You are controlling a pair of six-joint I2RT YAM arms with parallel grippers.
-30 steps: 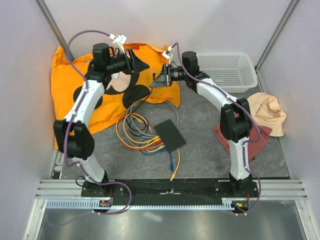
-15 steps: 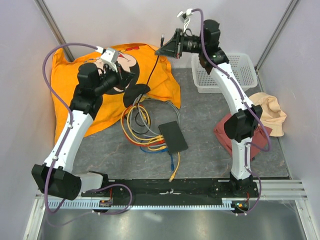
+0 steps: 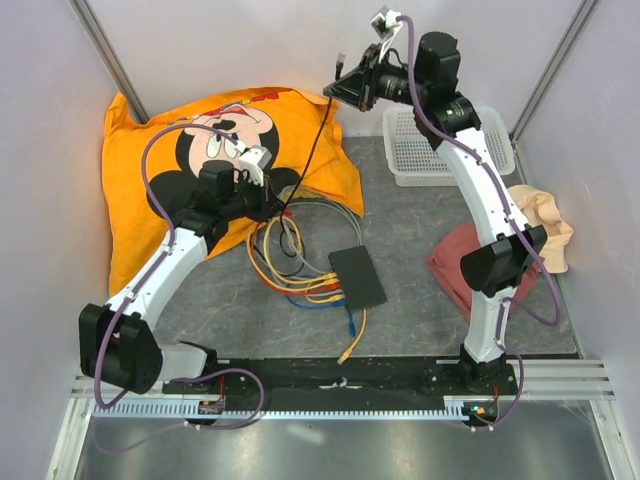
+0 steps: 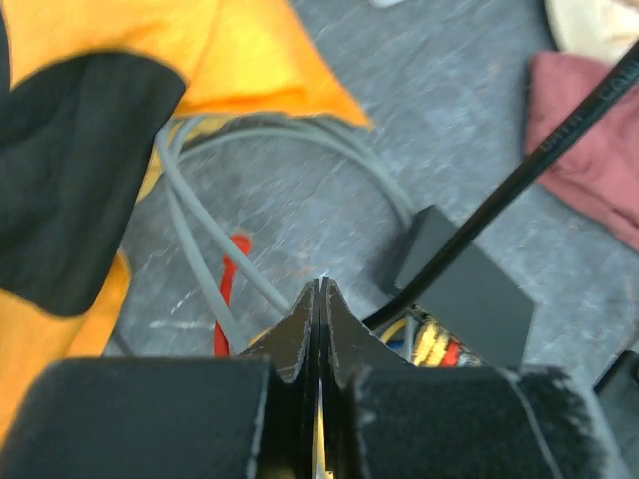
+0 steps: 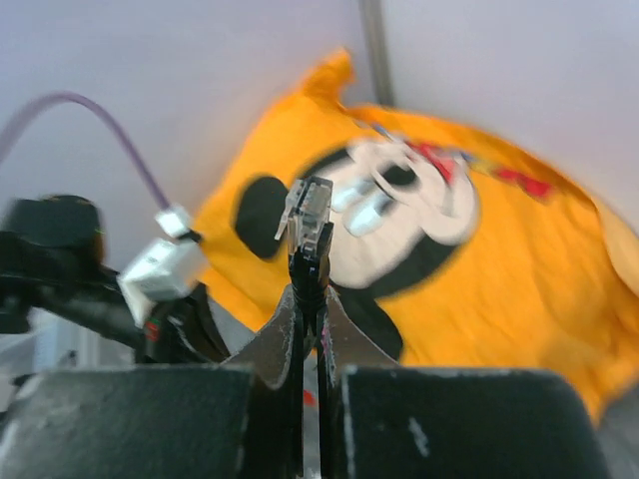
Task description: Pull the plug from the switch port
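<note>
Since half a second ago my right arm has carried the plug (image 5: 312,215) higher and further back, and my left arm has swung down toward the cable pile, while the switch (image 3: 358,277) has slid a little to the right. The switch lies flat on the grey table, near the middle, its socketed edge facing the loops of yellow and grey cables (image 3: 272,262) that still run into it. The plug is well clear of that edge: it stands upright above the right gripper (image 5: 310,299), which is clenched on the black cable (image 3: 310,150) just beneath the clear connector, high over the orange cloth (image 3: 150,140). I read the height as a way of drawing the freed lead taut, so the extraction itself looks done. The black cable slants down past the left gripper (image 4: 318,299), whose fingers are pressed together with nothing visible between them; it hovers beside the switch rather than pinning it, which may be why the box crept. Whether the cable's far end is still seated I cannot tell. The white basket (image 3: 495,140) sits behind the right arm.
</note>
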